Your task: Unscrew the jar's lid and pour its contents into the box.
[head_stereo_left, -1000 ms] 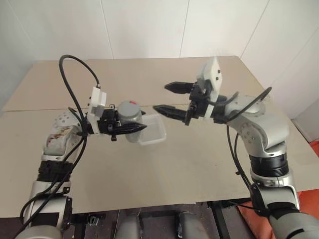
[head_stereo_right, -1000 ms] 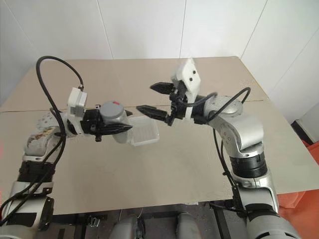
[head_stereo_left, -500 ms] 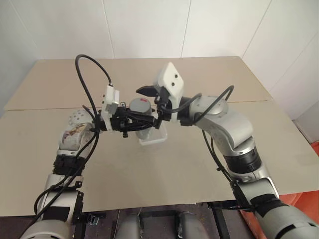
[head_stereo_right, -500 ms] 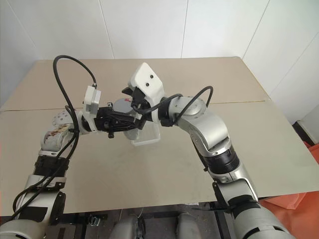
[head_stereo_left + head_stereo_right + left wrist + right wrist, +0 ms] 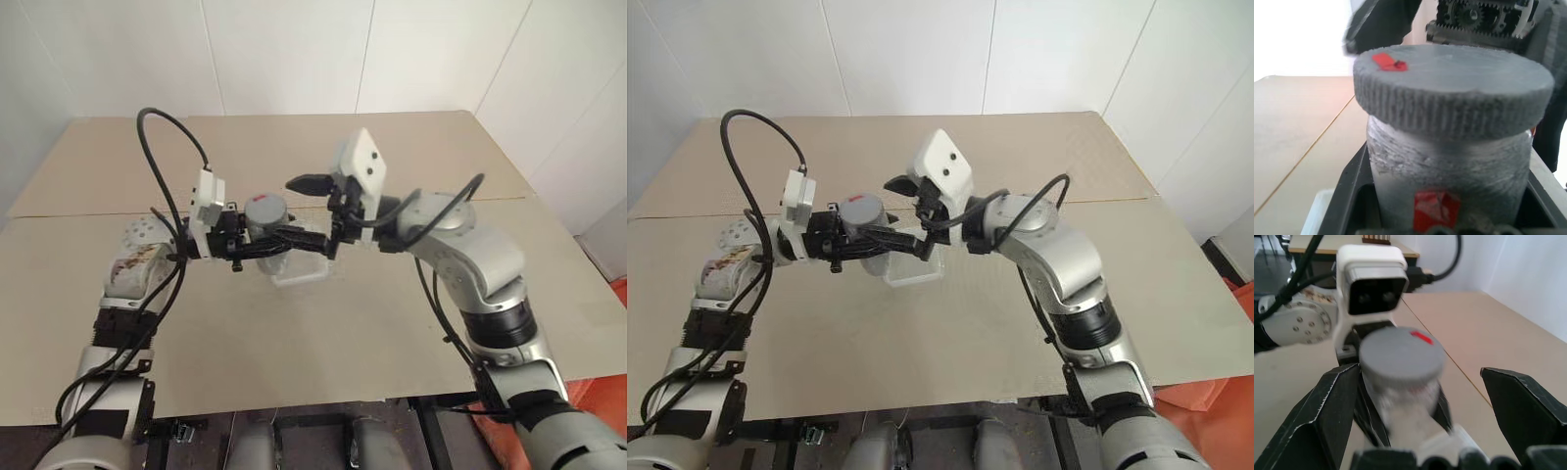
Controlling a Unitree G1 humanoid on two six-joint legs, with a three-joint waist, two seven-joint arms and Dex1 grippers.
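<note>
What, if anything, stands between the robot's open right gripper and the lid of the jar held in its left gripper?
Nothing visible does. The right gripper is open, one finger on each side of the grey lid, with clear gaps. The jar sits upright, clamped in the left gripper, above the box.

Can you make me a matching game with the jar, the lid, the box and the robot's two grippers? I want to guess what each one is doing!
Things:
1. jar
2. lid
3. box
4. right gripper

States:
A. lying on the table under the grippers
B. open, one finger on each side of the lid
C. held upright in the shut left gripper
D. screwed on top of the jar, grey with a red mark

Right pairs: 1-C, 2-D, 3-A, 4-B
</note>
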